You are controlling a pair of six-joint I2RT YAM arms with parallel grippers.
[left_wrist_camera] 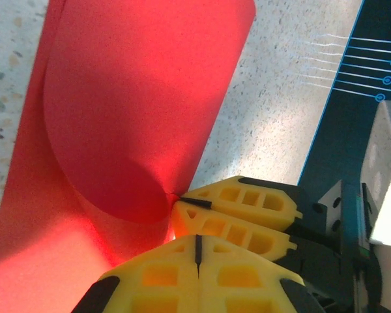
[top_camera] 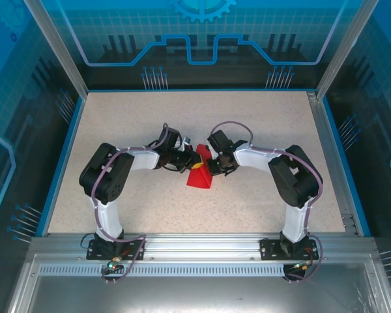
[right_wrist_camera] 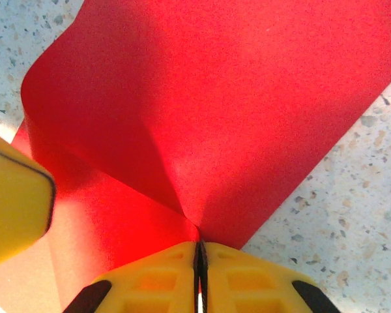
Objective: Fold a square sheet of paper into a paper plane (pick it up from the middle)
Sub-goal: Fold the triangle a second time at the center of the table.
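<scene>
Here my left end effector (right_wrist_camera: 200, 255) is clamped on a raised fold of the paper (right_wrist_camera: 215, 98); my right end effector (left_wrist_camera: 197, 246), just beside it, is almost closed, though I cannot tell if it grips anything. Beyond both, the paper curls down onto the table (right_wrist_camera: 352, 195).

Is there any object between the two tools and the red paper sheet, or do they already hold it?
Nothing visible stands between them. The left tool is shut on the red paper sheet, and the right tool is still slightly open close beside it; the sheet curls up between them.
</scene>
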